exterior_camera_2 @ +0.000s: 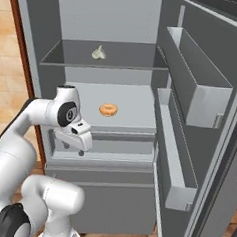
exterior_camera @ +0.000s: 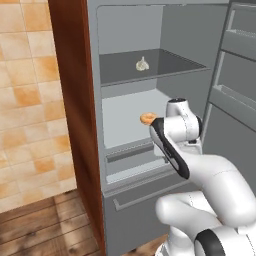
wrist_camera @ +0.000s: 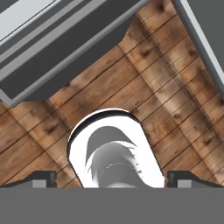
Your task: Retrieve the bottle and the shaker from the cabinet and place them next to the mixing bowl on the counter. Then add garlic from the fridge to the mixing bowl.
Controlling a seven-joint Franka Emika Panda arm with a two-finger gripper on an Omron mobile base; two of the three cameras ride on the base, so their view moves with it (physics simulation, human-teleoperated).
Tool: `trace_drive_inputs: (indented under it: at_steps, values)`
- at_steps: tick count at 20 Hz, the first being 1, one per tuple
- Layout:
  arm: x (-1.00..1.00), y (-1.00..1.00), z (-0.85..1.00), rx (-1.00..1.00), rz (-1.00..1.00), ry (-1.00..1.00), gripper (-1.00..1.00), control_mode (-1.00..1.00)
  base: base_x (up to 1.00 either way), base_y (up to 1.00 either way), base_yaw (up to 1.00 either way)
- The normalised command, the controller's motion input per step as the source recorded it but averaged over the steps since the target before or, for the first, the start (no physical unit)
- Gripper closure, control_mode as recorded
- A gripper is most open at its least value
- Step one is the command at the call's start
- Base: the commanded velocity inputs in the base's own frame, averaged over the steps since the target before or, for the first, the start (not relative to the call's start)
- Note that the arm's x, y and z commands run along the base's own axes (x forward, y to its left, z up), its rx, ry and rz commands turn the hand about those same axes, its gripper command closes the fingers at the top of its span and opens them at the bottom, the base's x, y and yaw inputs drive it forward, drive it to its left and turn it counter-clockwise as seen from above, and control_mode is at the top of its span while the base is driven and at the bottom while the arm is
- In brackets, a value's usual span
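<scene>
Floor (wrist_camera: 153, 78): brown wooden planks, seen straight below the hand
Gripper (wrist_camera: 112, 177): fingertips spread wide at either side, empty, touching nothing
Fridge (exterior_camera_2: 202, 96): smooth grey, door open, boxy door racks
Doughnut (exterior_camera_2: 108, 110): glazed ring on the pale middle shelf
Garlic (exterior_camera_2: 98, 52): whitish lumpy bulb, far on the dark upper shelf

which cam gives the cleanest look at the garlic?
Right base view: the garlic sits unobstructed on the upper shelf of the open fridge. Left base view shows it too, equally small. Hand view points down at the wooden floor.
</scene>
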Motion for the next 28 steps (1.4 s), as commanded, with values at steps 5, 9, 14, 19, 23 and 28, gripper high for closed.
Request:
trace_drive_inputs:
  at_steps: [5,9,14,19,23,28]
  values:
    - [0.0,0.01,0.32,-0.04,0.09,-0.21,-1.0,-1.0,0.0,0.0,0.03]
    - [0.0,0.19,0.94,-0.23,0.12,-0.36,-1.0,-1.0,0.0,0.0,0.0]
    - [0.0,0.03,1.0,-0.1,0.11,-0.44,-1.0,-1.0,0.0,0.0,0.0]
    - [0.0,0.0,1.0,0.01,0.11,-0.4,-1.0,-1.0,0.0,0.0,0.0]
    - [0.0,0.0,1.0,0.03,0.1,-0.32,-1.0,-1.0,0.0,0.0,0.0]
    - [0.0,0.0,1.0,0.0,0.08,-0.2,-1.0,-1.0,0.0,0.0,0.0]
